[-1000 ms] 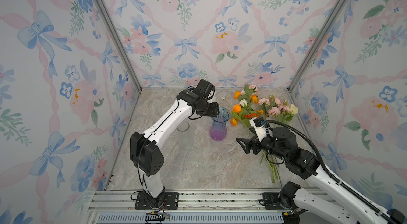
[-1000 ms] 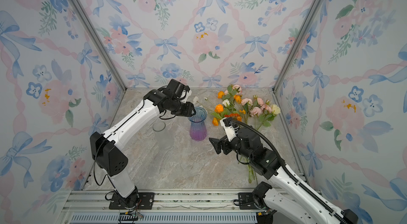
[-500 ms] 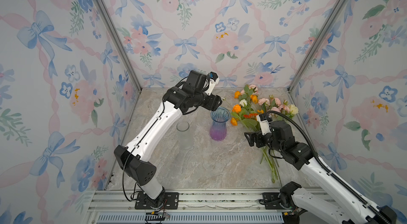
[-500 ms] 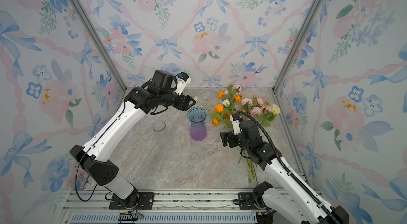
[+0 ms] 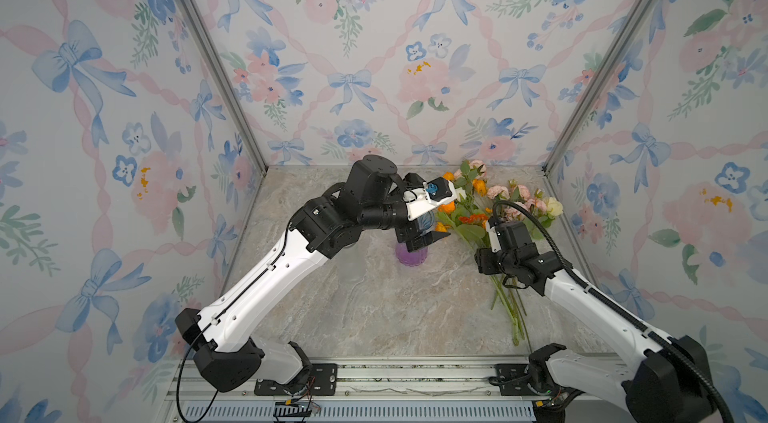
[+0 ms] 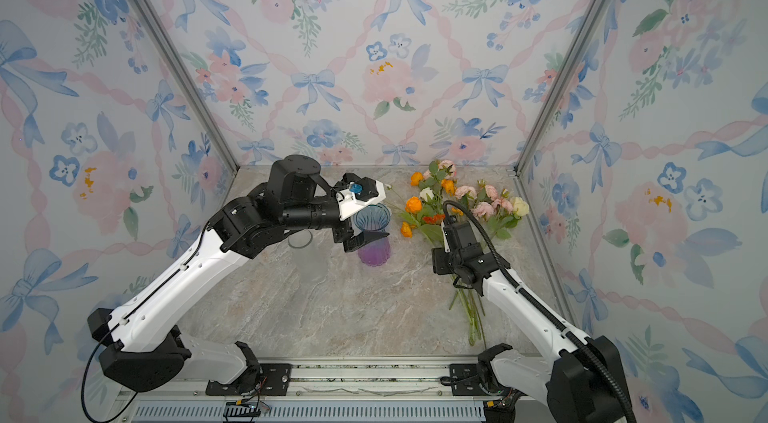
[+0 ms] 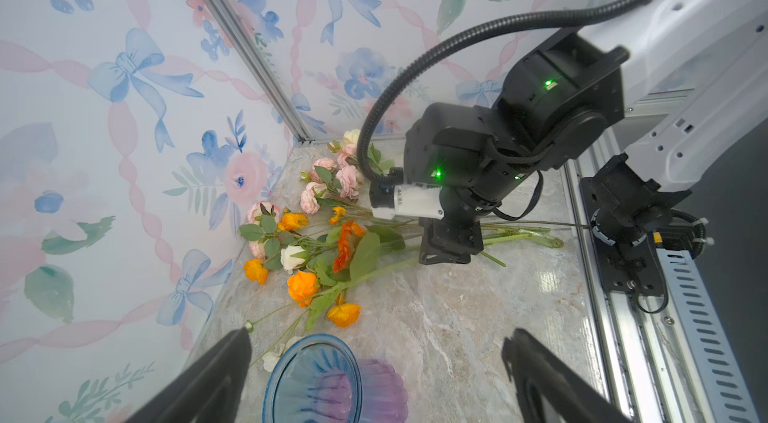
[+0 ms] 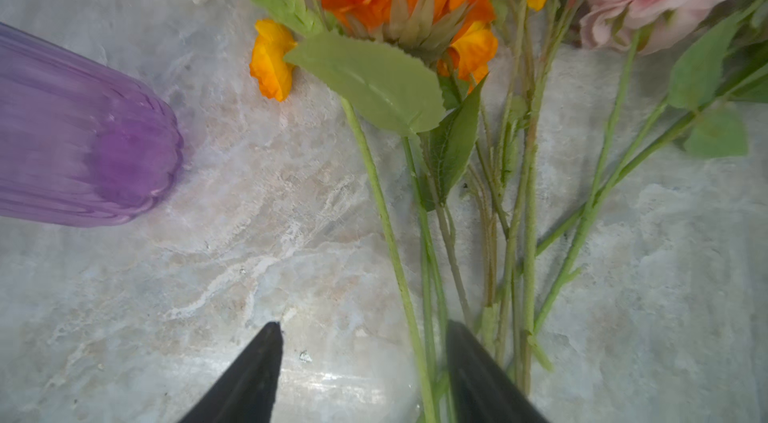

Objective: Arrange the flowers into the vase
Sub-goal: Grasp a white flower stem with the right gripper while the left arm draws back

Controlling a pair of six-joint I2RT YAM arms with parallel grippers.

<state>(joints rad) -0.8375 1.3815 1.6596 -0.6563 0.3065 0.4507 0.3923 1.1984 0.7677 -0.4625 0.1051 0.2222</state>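
Flowers (image 8: 415, 5): stems run between the parted right pincer (image 8: 363, 325).

Floral bow-patterned wallpaper walls (image 5: 374, 46) with metal corner posts (image 5: 214, 59) enclose a grey marble tabletop (image 5: 374, 308)

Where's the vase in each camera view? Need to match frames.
In a top view: vase at centre, mostly covered by the left arm; only its purple base shows.
In a top view: vase at centre, blue rim and purple base both visible.
Left wrist: vase at the bottom edge, between the left end effector fingers.
Right wrist: vase at the left edge, purple base only.
Shared landmark: the flowers lying beside it.
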